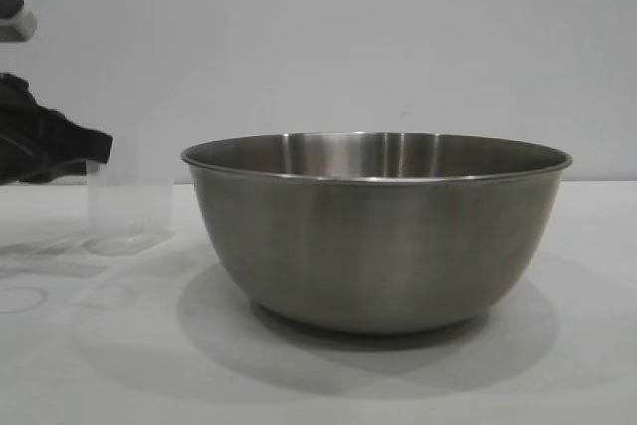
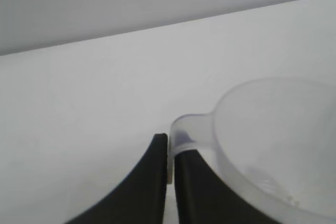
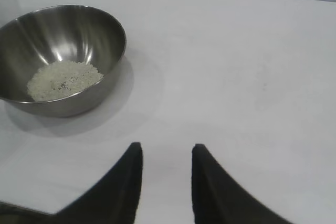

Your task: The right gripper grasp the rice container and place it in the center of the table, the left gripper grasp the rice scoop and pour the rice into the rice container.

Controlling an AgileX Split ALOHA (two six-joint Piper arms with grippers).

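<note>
On white table (image 1: 597,365), steel bowl (image 1: 376,231).

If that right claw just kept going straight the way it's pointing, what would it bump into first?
Probably nothing: ahead of the open right gripper lies only bare table. The rice container, rice inside, sits off to one side.

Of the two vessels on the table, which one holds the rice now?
The steel bowl: rice lies in it, while the plastic scoop looks empty.
</note>
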